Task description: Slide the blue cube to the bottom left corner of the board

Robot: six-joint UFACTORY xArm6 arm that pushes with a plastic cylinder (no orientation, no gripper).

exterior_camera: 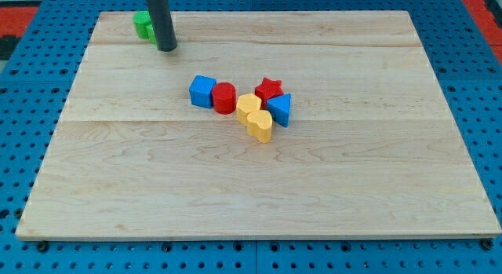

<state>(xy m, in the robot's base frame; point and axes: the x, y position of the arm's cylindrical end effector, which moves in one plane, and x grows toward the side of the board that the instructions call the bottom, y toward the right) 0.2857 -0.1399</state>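
The blue cube (202, 91) sits a little above the middle of the wooden board (259, 188), touching a red cylinder (224, 97) on its right. My tip (166, 48) rests near the board's top left, up and to the left of the blue cube and well apart from it. The rod rises out of the view's top. A green block (143, 26) lies just left of the rod, partly hidden behind it.
Right of the red cylinder is a cluster: a red star (269, 89), a blue triangular block (281, 109), a yellow block (249, 106) and a yellow heart (260, 126). A blue pegboard (23, 109) surrounds the board.
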